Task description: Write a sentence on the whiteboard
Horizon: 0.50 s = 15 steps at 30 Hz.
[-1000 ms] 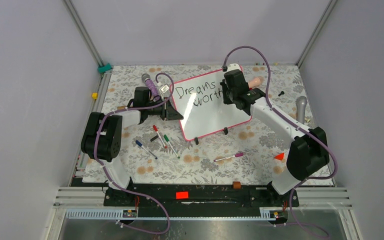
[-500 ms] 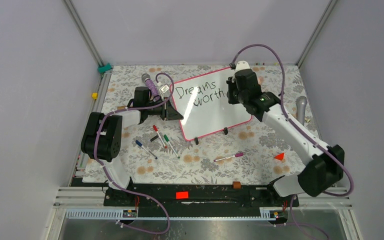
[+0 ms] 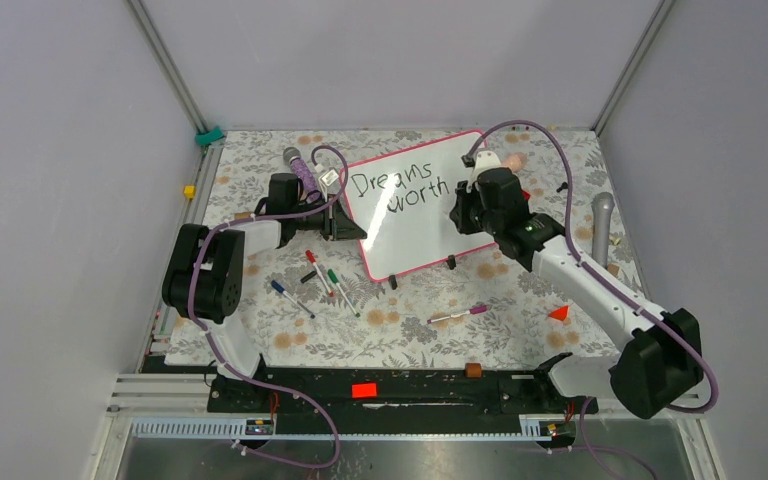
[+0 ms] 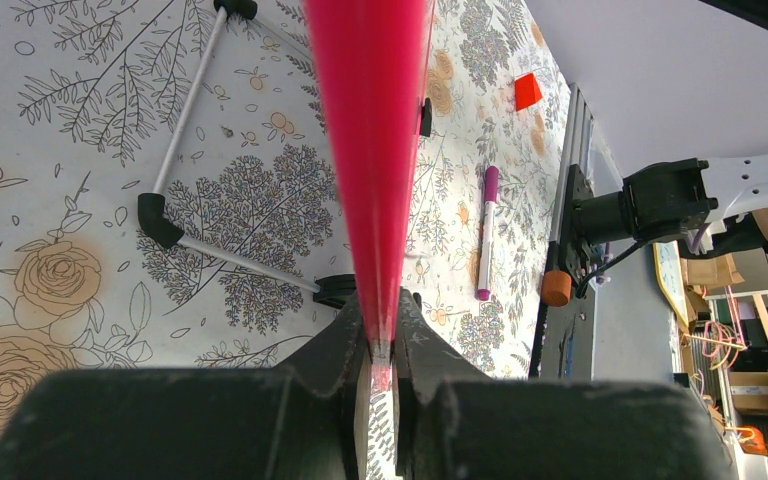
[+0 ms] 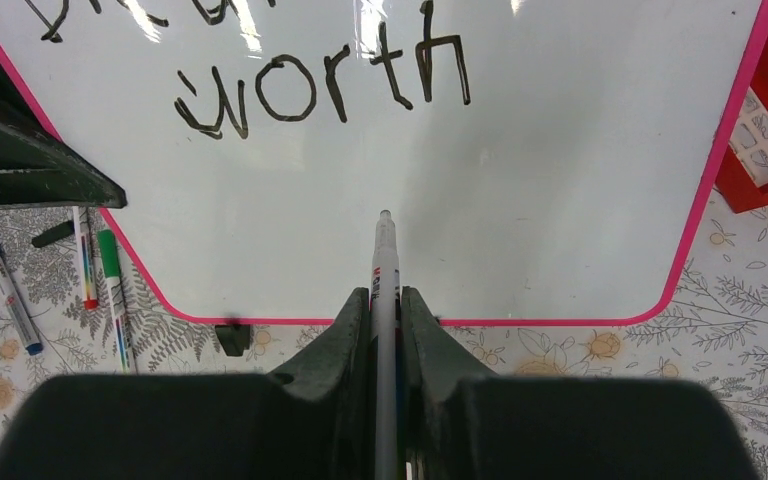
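The whiteboard [image 3: 415,235], pink-framed, stands tilted mid-table with the sentence [image 3: 400,190] reading "Dreams worth" in two black lines. My left gripper [image 3: 352,228] is shut on the board's left edge; the left wrist view shows its jaws clamped on the pink frame [image 4: 370,150]. My right gripper [image 3: 463,212] is over the board's right half, shut on a white marker [image 5: 384,260]. In the right wrist view the marker's tip points at the bare board [image 5: 520,200] below "worth" [image 5: 325,90]. I cannot tell if the tip touches.
Loose markers lie in front of the board: red and green [image 3: 340,290], blue [image 3: 290,298], purple [image 3: 457,316]. A grey microphone [image 3: 602,215] lies right, another [image 3: 300,168] back left. A red block [image 5: 765,130] sits beside the board's right edge, a red triangle [image 3: 559,313] near right.
My right arm has drawn back from the end of "worth" toward the near right, bringing the marker over the blank area below the words. The left gripper and board have not moved.
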### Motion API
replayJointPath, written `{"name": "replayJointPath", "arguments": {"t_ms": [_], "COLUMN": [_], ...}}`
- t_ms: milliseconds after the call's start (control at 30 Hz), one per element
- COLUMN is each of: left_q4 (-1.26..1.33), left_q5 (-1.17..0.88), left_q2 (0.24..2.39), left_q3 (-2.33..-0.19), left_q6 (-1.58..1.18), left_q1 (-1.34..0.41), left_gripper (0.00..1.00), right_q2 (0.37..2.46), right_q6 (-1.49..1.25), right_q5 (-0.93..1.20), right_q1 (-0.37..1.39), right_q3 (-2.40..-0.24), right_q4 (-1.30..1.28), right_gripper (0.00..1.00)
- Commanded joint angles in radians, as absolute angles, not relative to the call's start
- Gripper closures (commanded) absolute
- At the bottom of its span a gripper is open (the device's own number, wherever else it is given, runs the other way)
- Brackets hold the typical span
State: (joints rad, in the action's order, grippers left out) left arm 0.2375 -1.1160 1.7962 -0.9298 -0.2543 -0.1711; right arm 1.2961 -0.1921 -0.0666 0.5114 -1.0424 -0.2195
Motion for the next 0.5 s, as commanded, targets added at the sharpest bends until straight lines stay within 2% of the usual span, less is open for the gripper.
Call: {"name": "replayJointPath", "arguments": {"t_ms": [0, 467], "left_q4": [0.201, 0.201], "left_q5": [-0.926, -0.892], "left_q2": [1.854, 1.836], "left_q3": [-0.927, -0.909], "left_q6": [-0.206, -0.184], "left_q1": [-0.187, -0.202], "left_gripper": [1.0, 1.0], "right_q2": [1.236, 1.207], "right_q6": [-0.183, -0.129], "right_q5": [-0.067, -0.117], "right_q1": [0.515, 0.515], "right_q3": [-1.038, -0.962], "right_q4": [-0.116, -0.049], "right_gripper": [1.0, 1.0]}}
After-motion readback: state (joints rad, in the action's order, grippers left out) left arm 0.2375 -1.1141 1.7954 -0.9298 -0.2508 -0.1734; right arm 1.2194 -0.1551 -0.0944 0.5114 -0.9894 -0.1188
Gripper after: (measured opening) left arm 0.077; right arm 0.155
